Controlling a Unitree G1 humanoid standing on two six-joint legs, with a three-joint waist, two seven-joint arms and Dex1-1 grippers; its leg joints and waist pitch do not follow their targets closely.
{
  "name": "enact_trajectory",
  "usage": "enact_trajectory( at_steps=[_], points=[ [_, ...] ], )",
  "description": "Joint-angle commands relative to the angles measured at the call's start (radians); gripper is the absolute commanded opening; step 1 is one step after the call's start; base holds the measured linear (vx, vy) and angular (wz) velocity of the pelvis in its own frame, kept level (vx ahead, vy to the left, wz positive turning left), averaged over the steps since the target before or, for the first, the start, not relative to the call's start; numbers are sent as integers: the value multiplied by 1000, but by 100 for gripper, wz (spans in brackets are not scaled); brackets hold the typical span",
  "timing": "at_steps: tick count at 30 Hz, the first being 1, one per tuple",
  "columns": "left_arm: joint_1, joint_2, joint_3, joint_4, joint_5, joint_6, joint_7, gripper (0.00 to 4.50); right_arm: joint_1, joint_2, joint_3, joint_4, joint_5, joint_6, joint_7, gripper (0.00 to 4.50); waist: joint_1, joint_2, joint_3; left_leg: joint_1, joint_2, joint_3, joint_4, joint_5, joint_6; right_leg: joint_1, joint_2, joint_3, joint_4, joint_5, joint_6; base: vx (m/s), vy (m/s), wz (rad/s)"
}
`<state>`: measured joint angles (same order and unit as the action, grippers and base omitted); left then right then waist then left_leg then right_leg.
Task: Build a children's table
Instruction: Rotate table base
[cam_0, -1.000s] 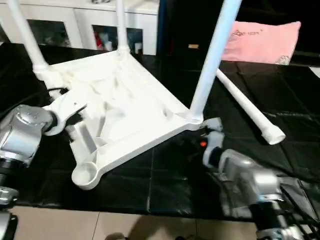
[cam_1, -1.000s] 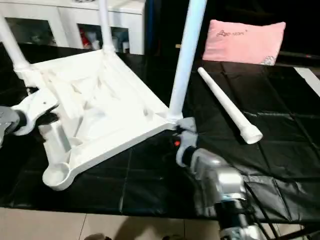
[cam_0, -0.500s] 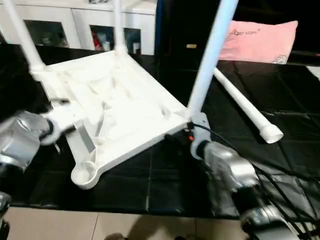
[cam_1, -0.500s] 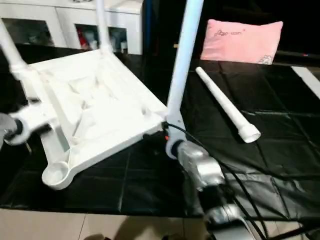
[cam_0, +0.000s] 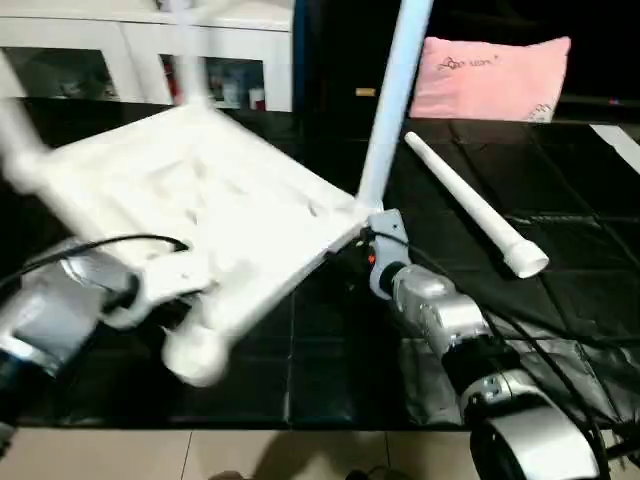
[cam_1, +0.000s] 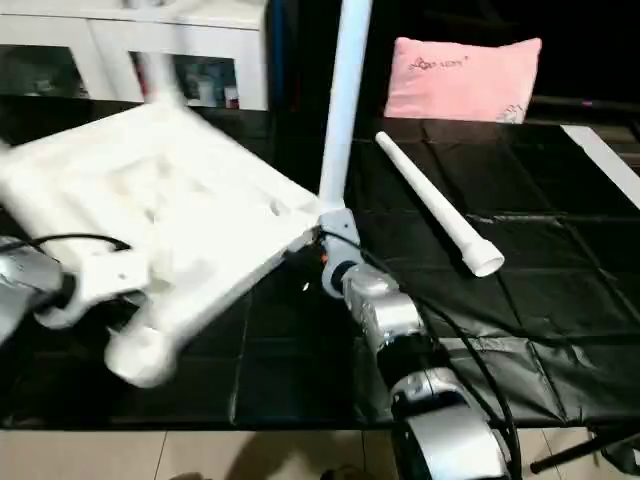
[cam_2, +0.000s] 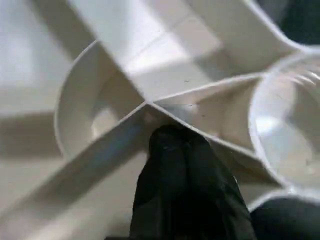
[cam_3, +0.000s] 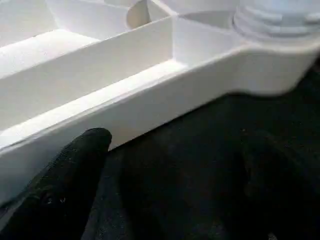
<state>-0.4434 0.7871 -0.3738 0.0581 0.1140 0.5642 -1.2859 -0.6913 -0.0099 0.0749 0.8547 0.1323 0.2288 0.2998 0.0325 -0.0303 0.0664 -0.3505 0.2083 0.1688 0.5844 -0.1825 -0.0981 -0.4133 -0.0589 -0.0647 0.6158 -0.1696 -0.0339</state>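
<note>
Tabletop (cam_0: 190, 210), white plastic with its ribbed underside turned up, lies tilted on the black sheet (cam_0: 560, 300) covering the table, its near corner socket (cam_0: 195, 355) empty and round. A tapered white leg (cam_0: 392, 100) stands upright in the corner socket beside the right gripper (cam_0: 385, 240); two more legs at the far corners are blurred. The fourth leg (cam_0: 470, 205) lies loose on the black sheet, well apart from the tabletop, its wide end toward the robot. The left gripper (cam_2: 172, 150) has its black fingers pressed together, tips touching a rib crossing on the underside next to the empty socket. The right gripper's fingers (cam_3: 75, 165) are spread wide, holding nothing, just beside the tabletop's side wall. A pink pillow (cam_0: 490, 75) and a white glass-door cabinet (cam_0: 150, 60) sit behind
</note>
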Motion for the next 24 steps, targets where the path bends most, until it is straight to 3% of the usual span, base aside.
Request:
enact_trajectory(
  at_steps=[1,5,8,12,16,19,23,24],
  points=[
    [1,-40,-52,-21,-29,1,-18,11,-38,35,16,13,-6,-28,18,450,7,24,-73,-3,10,0,-65,-173,-34,65,-68,51,-57,-149,-220,0,0,0],
    [-25,-103,-43,3,-20,4,40,11,-41,39,16,38,-16,-51,28,450,7,25,-71,1,12,0,-64,-200,-33,62,-68,52,-65,-214,-202,0,0,0],
    [-42,-134,-40,28,-10,-3,77,11,-39,39,16,47,-20,-61,32,450,8,29,-72,2,12,-1,-64,-203,-33,61,-65,51,-64,-202,-204,0,0,0],
    [-85,-237,-3,124,6,-30,214,11,-40,37,10,66,-28,-80,39,450,9,29,-73,2,9,-1,-62,-222,-31,62,-64,49,-68,-214,-201,0,0,0],
    [-149,-337,34,303,45,-122,411,11,-38,18,-8,64,-35,-81,27,450,16,31,-73,4,6,-2,-59,-242,-22,60,-62,47,-76,-255,-184,0,0,0],
    [-167,-384,64,359,31,-158,481,11,-27,-11,-18,48,-35,-71,23,450,17,29,-75,-1,8,-4,-60,-234,-17,63,-66,45,-78,-275,-171,0,0,0],
    [-169,-425,97,371,2,-181,512,11,-3,-30,-42,0,-6,-75,61,450,25,29,-81,-2,11,-2,-56,-185,-1,64,-66,47,-69,-183,-193,0,0,0],
    [-166,-442,116,370,-15,-179,519,11,12,-40,-43,-28,-6,-81,68,450,27,33,-82,-4,11,-1,-54,-167,4,65,-65,47,-64,-143,-204,0,0,0]
  ],
)
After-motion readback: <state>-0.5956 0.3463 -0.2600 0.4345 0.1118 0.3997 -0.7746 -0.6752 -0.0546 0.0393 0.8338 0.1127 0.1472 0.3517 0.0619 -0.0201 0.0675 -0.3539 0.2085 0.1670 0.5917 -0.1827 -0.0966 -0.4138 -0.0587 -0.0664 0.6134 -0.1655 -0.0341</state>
